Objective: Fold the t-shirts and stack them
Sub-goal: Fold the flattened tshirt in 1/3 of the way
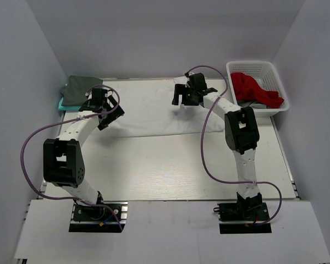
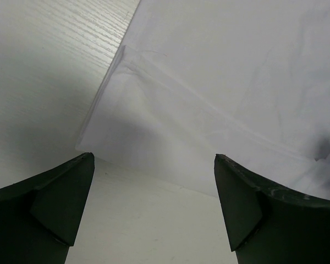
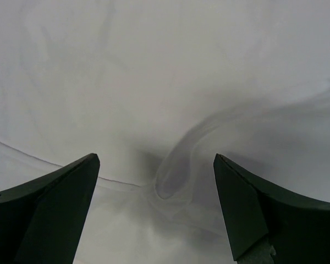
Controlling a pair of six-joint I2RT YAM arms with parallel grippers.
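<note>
**Both arms poised over the white shirt, nothing gripped yet**

The white shirt (image 1: 154, 110) lies spread on the far half of the bench (image 1: 170, 165), flat apart from a few ripples. The left fingers (image 2: 55, 203) are wide apart and empty, hovering over a hemmed corner (image 2: 99, 132) at the shirt's left edge. The right fingers (image 3: 49, 209) are also wide and empty, above the cloth just right of its middle, where a curled wrinkle (image 3: 176, 165) rises between them. A grey-green shirt (image 1: 80, 88) sits folded on a teal shirt (image 1: 62, 103) at the far left. Red cloth (image 1: 256, 91) fills the basket (image 1: 253, 65) at the far right.

The step looks like taking hold for the first fold. To do it well:

- Lower the left fingers squarely over the corner so that they pinch hem and not bare bench. The stitched band should give a firmer hold than single cloth.
- The right side has no edge in its view. Either shift it out to one, or close across the wrinkle, which offers a ridge to grip.
- Lift both sides evenly and carry them together so that the fold line lies straight.
- Thin cotton may drag or bunch, so keep the lift low.
</note>
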